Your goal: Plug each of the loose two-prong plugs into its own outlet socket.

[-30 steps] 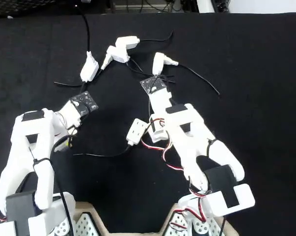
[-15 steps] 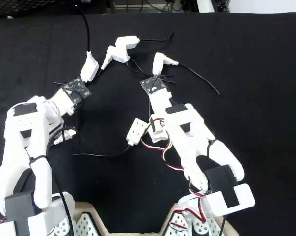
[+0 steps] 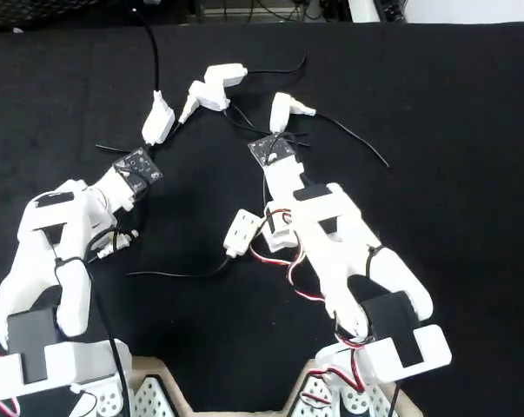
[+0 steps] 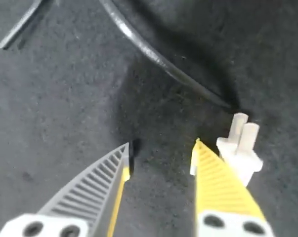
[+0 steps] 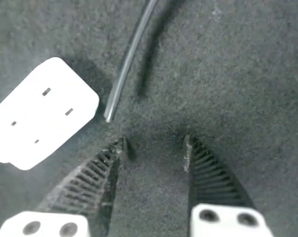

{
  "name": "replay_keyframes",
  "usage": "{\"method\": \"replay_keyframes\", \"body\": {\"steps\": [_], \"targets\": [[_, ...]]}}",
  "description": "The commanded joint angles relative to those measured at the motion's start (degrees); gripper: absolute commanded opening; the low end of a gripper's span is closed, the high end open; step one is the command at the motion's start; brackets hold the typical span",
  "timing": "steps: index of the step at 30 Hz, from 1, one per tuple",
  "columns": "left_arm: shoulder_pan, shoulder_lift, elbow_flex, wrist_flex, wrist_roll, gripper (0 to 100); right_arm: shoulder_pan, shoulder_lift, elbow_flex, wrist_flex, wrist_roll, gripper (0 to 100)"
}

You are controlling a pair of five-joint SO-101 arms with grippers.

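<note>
A white two-prong plug [image 4: 240, 148] lies on the black cloth, prongs up, just outside the yellow finger of my left gripper [image 4: 162, 148]. That gripper is open with only cloth between its fingers. From above, the plug [image 3: 120, 241] shows beside the left arm. My right gripper [image 5: 154, 143] is also open over bare cloth. A white outlet socket [image 5: 42, 113] lies close beside one of its fingers. In the high view this socket [image 3: 242, 230] sits left of the right arm.
Three more white plug and socket pieces lie at the back: one [image 3: 157, 120] on the left, a joined pair [image 3: 214, 87] in the middle, one [image 3: 283, 109] on the right. Thin black cords [image 3: 348, 135] trail around them. A black cord [image 4: 153, 54] runs ahead of the left gripper.
The left arm moved a little toward the back of the table. The right arm has not moved.
</note>
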Motion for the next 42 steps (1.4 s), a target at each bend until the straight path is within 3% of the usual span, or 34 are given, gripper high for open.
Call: {"method": "replay_keyframes", "body": {"steps": [1, 9, 18, 22, 26, 34, 38, 42], "targets": [[2.1, -3.3, 0.3, 10.0, 0.4, 21, -0.8, -1.5, 0.0, -0.4, -0.1, 18.1], [8.8, -13.5, 2.9, 21.2, 0.5, 21, -0.8, -1.5, 0.0, -0.4, -0.1, 18.1], [5.4, -17.9, 6.1, 10.5, 0.5, 21, -0.8, -1.5, 0.0, -0.4, -0.1, 18.1], [4.4, -20.6, 6.1, 9.9, 0.6, 21, -0.8, -1.5, 0.0, -0.4, -0.1, 18.1], [4.6, -25.5, 6.6, 10.8, 6.0, 21, -0.8, -1.5, 0.0, -0.4, -0.1, 18.1], [17.6, -36.6, 6.7, 32.4, 8.6, 21, -0.8, -1.5, 0.0, -0.4, -0.1, 18.1], [18.6, -35.3, 8.7, 29.2, 20.0, 21, -0.8, -1.5, 0.0, -0.4, -0.1, 18.1], [16.3, -27.4, 7.7, 24.9, 21.4, 21, -0.8, -1.5, 0.0, -0.4, -0.1, 18.1]]}}
